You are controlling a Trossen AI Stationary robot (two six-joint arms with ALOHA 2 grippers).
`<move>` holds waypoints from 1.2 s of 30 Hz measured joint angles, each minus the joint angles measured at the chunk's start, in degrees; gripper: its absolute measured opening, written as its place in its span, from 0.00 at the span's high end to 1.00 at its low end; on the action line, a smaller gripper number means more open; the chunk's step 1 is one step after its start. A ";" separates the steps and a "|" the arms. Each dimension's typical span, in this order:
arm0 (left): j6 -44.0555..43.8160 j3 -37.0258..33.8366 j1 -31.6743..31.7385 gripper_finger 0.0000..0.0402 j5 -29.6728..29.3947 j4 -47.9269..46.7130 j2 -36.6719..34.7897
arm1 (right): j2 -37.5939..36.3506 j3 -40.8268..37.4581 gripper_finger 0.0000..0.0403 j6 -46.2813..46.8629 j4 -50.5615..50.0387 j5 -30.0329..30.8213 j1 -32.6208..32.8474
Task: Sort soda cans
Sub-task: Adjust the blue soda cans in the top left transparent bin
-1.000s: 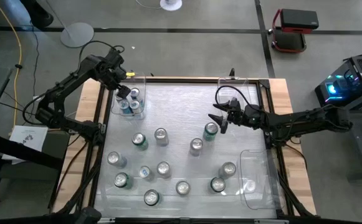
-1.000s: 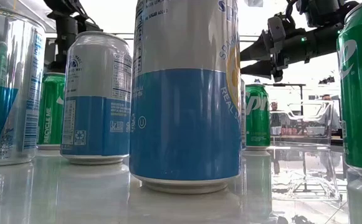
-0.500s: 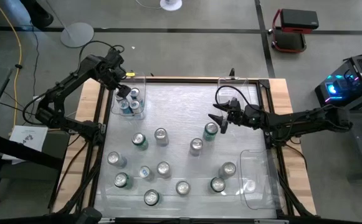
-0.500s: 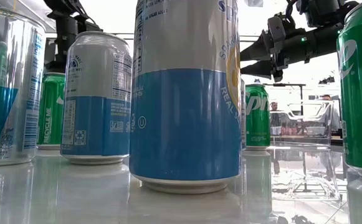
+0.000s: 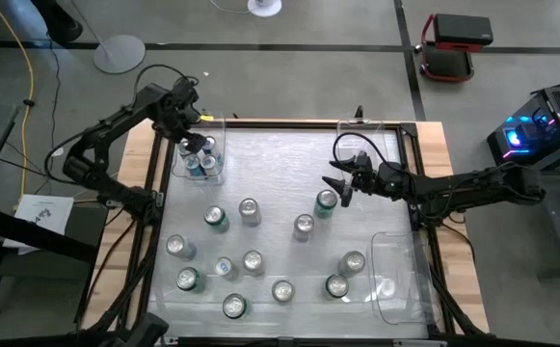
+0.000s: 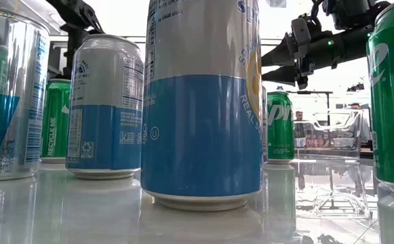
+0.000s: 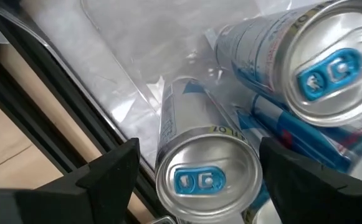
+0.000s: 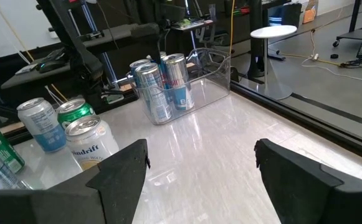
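Standing scattered across the glossy white desk (image 5: 280, 164), about a dozen soda cans (image 5: 253, 261) are slim metal cylinders with brushed silver tops and pull tabs, most lying between 5 and 8 o'clock of the desk's centre. In the low view the nearest blue-and-silver can (image 6: 203, 102) has a smooth printed wall with small nutrition text and the letters "REAL" running down its side; a green can (image 6: 57, 122) behind reads "RECYCLE ME". One silver can (image 8: 90, 143) in the right wrist view shows "ndrift". A clear rigid plastic bin (image 5: 200, 152) at 10 o'clock holds several blue-tabbed cans (image 7: 209, 177), packed touching each other. A second clear bin (image 5: 395, 280) sits at 4 o'clock. The left tool (image 5: 185, 118) hangs above the first bin, fingers spread wide, holding nothing. The right tool (image 5: 340, 180) hovers at 2 o'clock just beside a green can (image 5: 326, 201), fingers wide apart and empty.
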 joint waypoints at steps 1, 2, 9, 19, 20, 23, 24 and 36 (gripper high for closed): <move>0.02 0.00 0.00 0.23 0.01 -0.13 0.38 | 0.00 0.00 0.28 0.00 -0.01 -0.02 0.01; 0.09 -0.01 0.00 0.23 -0.01 -0.29 0.66 | 0.00 -0.01 0.28 0.00 0.00 0.00 -0.01; 1.32 -0.02 -0.02 0.30 0.13 -0.24 0.97 | 0.00 0.00 0.28 0.00 -0.01 0.01 -0.01; 2.34 0.00 -0.02 0.44 -0.04 0.61 0.04 | 0.00 0.00 0.28 0.00 0.01 0.01 0.00; 2.34 0.00 -0.02 0.44 -0.04 0.73 -0.10 | 0.00 0.00 0.28 0.00 0.01 0.01 -0.01; 2.34 0.00 -0.02 0.42 -0.04 0.90 -0.71 | 0.00 0.00 0.28 0.00 0.01 0.01 -0.02; 2.34 0.00 -0.02 0.42 -0.04 0.93 -0.93 | 0.00 -0.01 0.28 0.00 0.00 0.01 0.00; 2.08 0.00 -2.10 0.42 3.06 4.74 -1.79 | 0.00 -0.01 0.28 0.32 0.01 0.01 0.00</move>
